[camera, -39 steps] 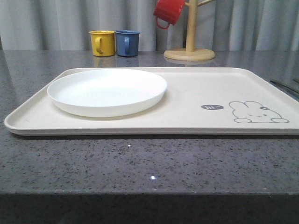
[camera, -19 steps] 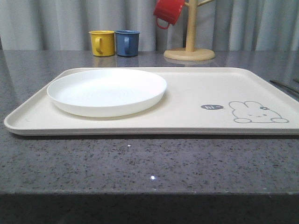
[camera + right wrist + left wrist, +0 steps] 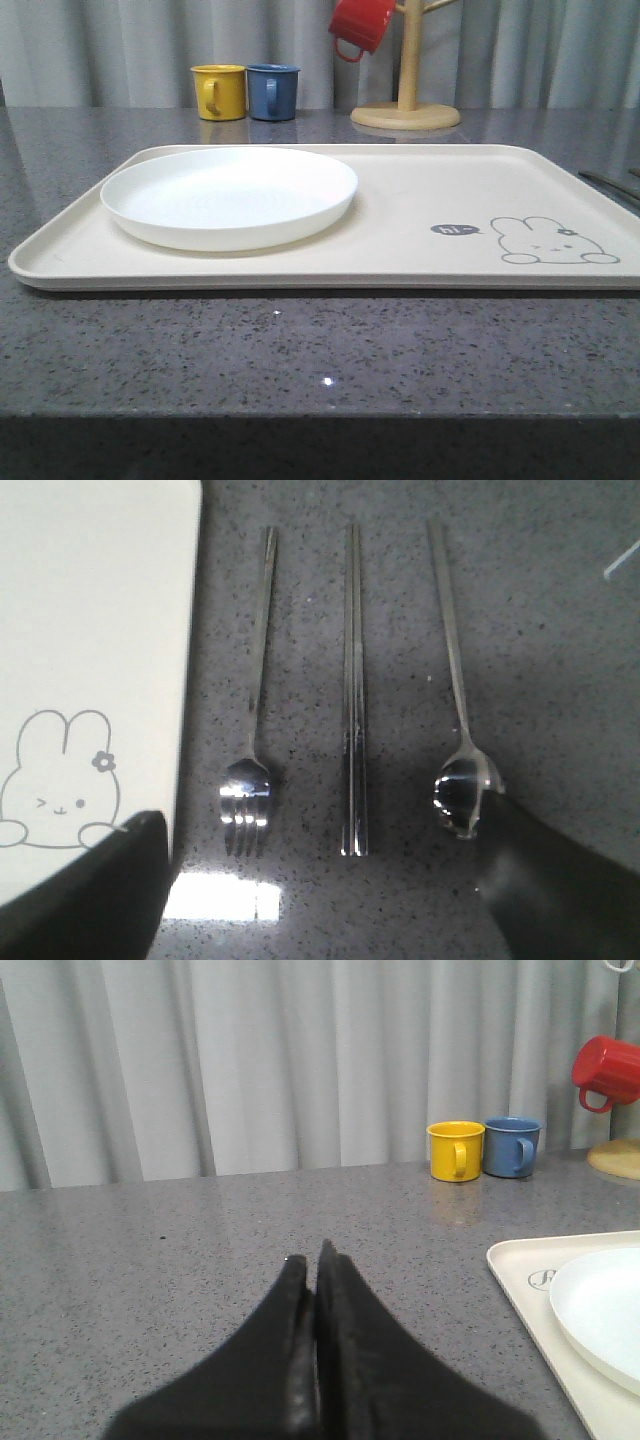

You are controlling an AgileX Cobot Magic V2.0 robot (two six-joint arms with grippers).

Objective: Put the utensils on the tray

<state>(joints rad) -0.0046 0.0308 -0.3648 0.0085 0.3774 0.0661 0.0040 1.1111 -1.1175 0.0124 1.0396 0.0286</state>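
Observation:
The cream tray [image 3: 420, 200] with a rabbit drawing lies across the table, and a round white plate [image 3: 229, 195] rests on its left half. In the right wrist view a silver fork [image 3: 253, 730], a pair of chopsticks [image 3: 353, 690] and a spoon [image 3: 457, 720] lie side by side on the grey table beside the tray [image 3: 90, 630]. My right gripper [image 3: 320, 865] hangs open above their heads, with nothing between its fingers. My left gripper [image 3: 308, 1265] is shut and empty over bare table, left of the tray [image 3: 530, 1290].
A yellow mug [image 3: 219, 91] and a blue mug [image 3: 272, 91] stand at the back of the table. A red mug [image 3: 360, 24] hangs on a wooden mug tree [image 3: 406, 95] to their right. Grey curtains close off the back.

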